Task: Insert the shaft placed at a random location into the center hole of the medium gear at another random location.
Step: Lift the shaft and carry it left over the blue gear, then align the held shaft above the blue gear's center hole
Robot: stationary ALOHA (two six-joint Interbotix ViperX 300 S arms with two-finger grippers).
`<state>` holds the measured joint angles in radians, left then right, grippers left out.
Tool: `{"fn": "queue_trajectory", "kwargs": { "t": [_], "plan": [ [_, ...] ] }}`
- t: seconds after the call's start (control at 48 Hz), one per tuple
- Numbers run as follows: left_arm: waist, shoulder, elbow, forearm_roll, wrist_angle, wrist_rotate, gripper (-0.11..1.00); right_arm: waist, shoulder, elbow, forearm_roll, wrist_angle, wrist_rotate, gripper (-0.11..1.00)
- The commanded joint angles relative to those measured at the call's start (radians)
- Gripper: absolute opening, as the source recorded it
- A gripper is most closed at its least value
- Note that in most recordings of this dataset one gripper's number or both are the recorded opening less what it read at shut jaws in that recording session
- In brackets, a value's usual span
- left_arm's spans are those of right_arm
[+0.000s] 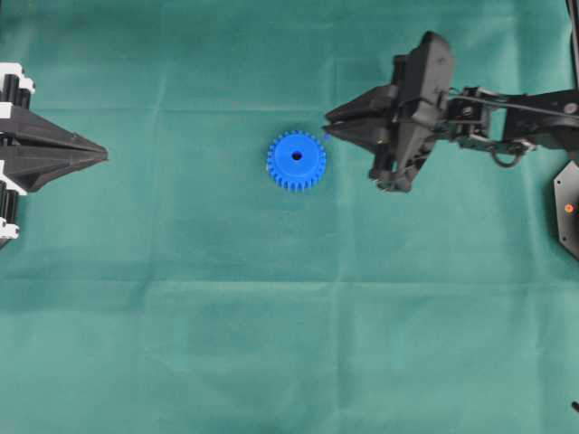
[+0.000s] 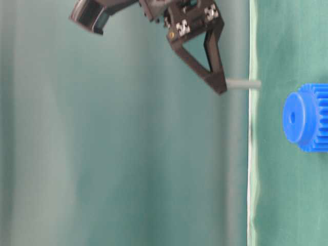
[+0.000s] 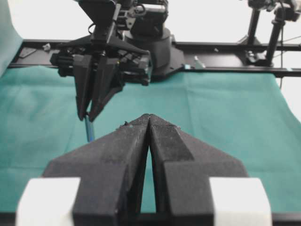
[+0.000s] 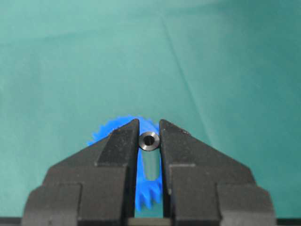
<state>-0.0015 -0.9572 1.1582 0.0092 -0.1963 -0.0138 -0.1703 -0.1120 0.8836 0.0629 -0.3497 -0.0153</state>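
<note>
Now we carry the shaft (image 4: 149,141) toward the medium gear (image 1: 297,160), pinched between the fingers of the right hand (image 4: 149,141). The wrist view looks down the shaft's end, ringed and dark in the middle, with the blue teeth showing just beyond and beneath the fingers. From the table-level view the shaft (image 2: 243,84) juts out past the fingertips toward the green tabletop (image 1: 271,344), clear of the cloth, and the gear (image 2: 306,117) lies to one side of it, not under it. From overhead the right hand (image 1: 329,125) stands just beside the gear's rim, so the center hole (image 1: 297,156) is not yet under the shaft.

To do this well, we judge that we should slide sideways first, keeping height, until the shaft sits squarely over the hole, and only then lower. We should keep the shaft upright and the grip firm, since a tilt would catch it on the hub's edge and could shove the loose gear across the cloth.

Our left hand (image 3: 149,122) rests pressed together, well apart at the tabletop's edge.
</note>
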Motion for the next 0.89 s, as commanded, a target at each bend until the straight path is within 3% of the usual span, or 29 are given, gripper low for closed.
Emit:
{"fn": "queue_trajectory", "kwargs": {
  "t": [0.0,0.874],
  "plan": [
    [0.0,0.008,-0.011,0.003,-0.002,0.0,0.0,0.014,0.012,-0.055,0.002,0.005,-0.011,0.13],
    [-0.002,0.008,-0.011,0.003,-0.002,-0.002,0.0,0.035,0.097,-0.129,0.0,-0.012,-0.011,0.13]
  ]
}}
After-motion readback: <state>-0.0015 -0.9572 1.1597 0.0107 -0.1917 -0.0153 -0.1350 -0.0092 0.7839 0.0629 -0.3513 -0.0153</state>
